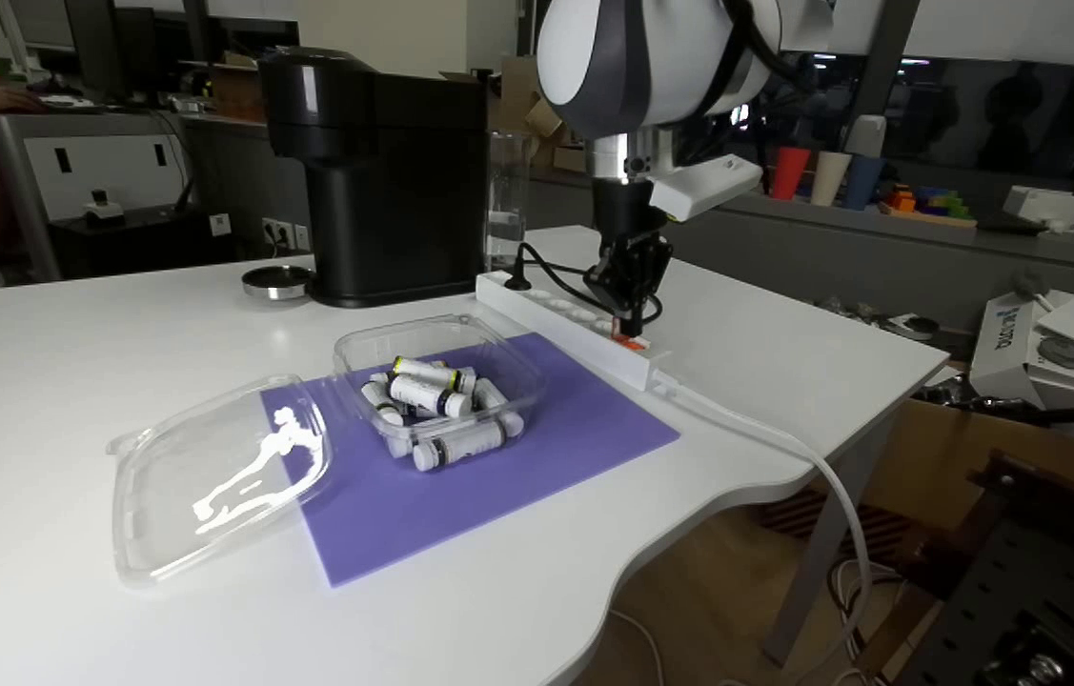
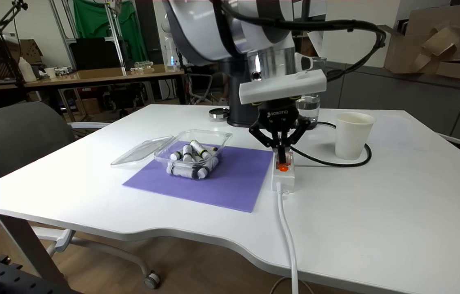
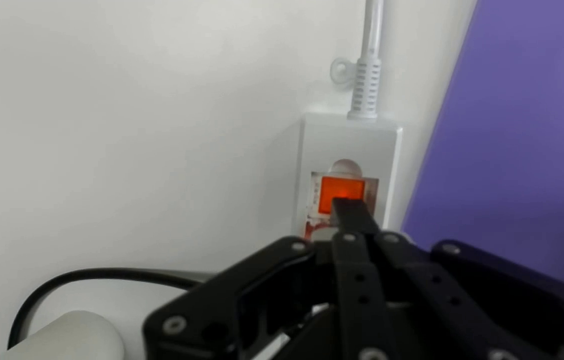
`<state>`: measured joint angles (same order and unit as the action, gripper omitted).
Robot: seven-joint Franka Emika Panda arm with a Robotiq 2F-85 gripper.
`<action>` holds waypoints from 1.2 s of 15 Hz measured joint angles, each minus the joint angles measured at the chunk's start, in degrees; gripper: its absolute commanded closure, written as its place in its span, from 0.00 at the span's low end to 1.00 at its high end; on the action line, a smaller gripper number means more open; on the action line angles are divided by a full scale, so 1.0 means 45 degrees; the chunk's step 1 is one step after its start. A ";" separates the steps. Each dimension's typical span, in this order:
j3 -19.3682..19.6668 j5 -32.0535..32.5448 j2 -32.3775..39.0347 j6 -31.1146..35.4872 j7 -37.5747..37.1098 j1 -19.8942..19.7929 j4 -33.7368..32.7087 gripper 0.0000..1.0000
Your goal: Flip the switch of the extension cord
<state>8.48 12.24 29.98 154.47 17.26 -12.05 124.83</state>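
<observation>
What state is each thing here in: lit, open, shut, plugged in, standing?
Switch: orange, seems lit; its position is unclear.
End effector: shut, over the switch; contact unclear.
Power strip: lying flat.
Black plug: plugged into the strip.
Clear tub: open, holding white tubes.
Lid: open, beside the tub.
Cup: upright, contents hidden.
Clear vessel: standing, seems partly filled.
Black machine: on or off, cannot tell.

The extension cord point(image 3: 352, 142) is smooth plastic with a soft sheen, its switch point(image 3: 341, 188) translucent and glossy — plastic too. Tub point(image 1: 503, 354) and lid point(image 1: 217, 481) are clear, shiny plastic; the mat point(image 2: 234, 185) looks matt, the surface point(image 1: 70, 381) smooth, the cup point(image 2: 353, 139) papery and dull — the round dish point(image 1: 275, 290) polished metal.
</observation>
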 measured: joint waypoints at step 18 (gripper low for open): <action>0.0240 0.0071 0.0456 -0.0427 -0.0414 0.0406 -0.0510 1.00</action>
<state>9.56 12.56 32.03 152.55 15.39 -10.22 122.53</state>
